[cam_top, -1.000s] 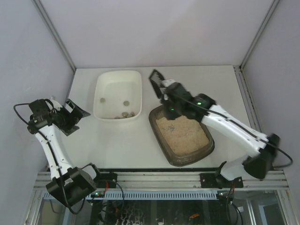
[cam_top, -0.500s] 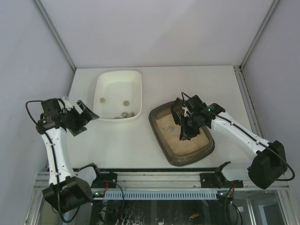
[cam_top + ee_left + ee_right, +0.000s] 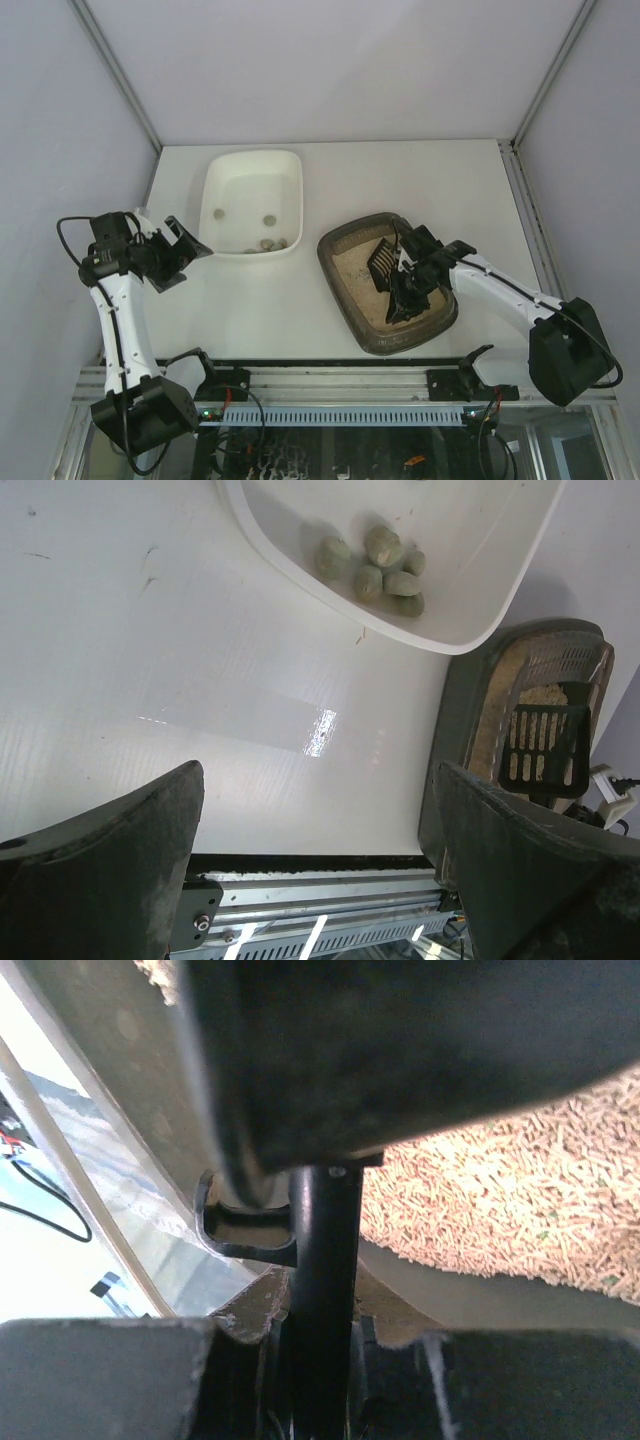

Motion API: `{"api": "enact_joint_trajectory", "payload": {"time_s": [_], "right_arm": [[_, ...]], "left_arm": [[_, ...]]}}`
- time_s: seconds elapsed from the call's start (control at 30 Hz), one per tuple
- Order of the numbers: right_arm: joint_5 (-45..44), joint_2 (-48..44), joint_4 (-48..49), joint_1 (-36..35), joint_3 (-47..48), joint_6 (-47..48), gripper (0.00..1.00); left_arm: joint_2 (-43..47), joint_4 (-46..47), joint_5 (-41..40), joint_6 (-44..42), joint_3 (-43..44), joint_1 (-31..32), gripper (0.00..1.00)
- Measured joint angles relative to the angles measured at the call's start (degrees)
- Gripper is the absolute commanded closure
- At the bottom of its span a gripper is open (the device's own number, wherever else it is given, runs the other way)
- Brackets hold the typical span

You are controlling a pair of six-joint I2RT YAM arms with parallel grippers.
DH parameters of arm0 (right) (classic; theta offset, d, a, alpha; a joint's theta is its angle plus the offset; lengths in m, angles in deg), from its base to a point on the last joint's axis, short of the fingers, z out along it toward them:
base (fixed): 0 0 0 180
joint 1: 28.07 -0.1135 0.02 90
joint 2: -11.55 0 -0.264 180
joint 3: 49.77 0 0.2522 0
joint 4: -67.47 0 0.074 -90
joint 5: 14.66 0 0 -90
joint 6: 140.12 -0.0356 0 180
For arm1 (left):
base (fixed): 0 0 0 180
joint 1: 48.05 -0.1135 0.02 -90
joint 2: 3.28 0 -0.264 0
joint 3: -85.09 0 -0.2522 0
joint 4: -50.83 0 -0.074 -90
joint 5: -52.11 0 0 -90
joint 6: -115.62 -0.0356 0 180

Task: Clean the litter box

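The dark grey-brown litter box [image 3: 345, 290] with beige litter sits right of centre; it also shows in the left wrist view [image 3: 452, 720]. My right gripper [image 3: 408, 290] is shut on the handle [image 3: 322, 1290] of a black slotted scoop [image 3: 383, 261], whose head lies inside the box over the litter [image 3: 520, 1210]. The scoop also shows in the left wrist view [image 3: 545, 745]. My left gripper [image 3: 180, 250] is open and empty, above the table left of the white tray [image 3: 215, 175].
The white tray holds several grey-green lumps [image 3: 380, 565] near its front edge, two more further back [image 3: 268, 220]. The table's front edge and metal rail [image 3: 310, 905] lie below the left gripper. Walls close in the table at back and sides.
My right gripper has carried the scoop from behind the litter box down into it, and moved toward the box's front. My left arm has swung a little right, toward the white tray.
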Motion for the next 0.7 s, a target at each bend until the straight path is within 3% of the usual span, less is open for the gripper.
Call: {"api": "enact_joint_trajectory", "payload": {"time_s": [0.33, 0.4, 0.5, 0.53, 0.6, 0.63, 0.7], "right_arm": [[3.5, 1.7, 5.4, 0.7, -0.2, -0.1, 0.73], [2.9, 1.7, 5.4, 0.7, -0.2, 0.0, 0.61], [1.7, 1.6, 5.1, 0.8, -0.2, 0.2, 0.53], [1.1, 1.4, 4.9, 0.9, -0.2, 0.5, 0.44], [0.3, 0.9, 4.4, 1.0, -0.2, 0.6, 0.43], [-0.2, 0.7, 4.2, 1.0, -0.2, 0.7, 0.24], [-1.1, 0.2, 3.7, 1.2, -0.2, 0.8, 0.19]], "left_arm": [[0.0, 0.0, -0.1, 0.0, -0.1, 0.0, 0.0], [0.0, 0.0, -0.1, 0.0, -0.2, 0.0, 0.0], [0.0, 0.0, -0.1, 0.0, -0.2, 0.0, 0.0], [0.0, 0.0, -0.1, 0.0, -0.2, 0.0, 0.0], [-0.1, 0.0, -0.1, 0.0, -0.2, 0.0, 0.0], [-0.1, 0.0, -0.1, 0.0, -0.2, 0.0, 0.0], [-0.1, 0.0, -0.1, 0.0, -0.2, 0.0, 0.0]]}}
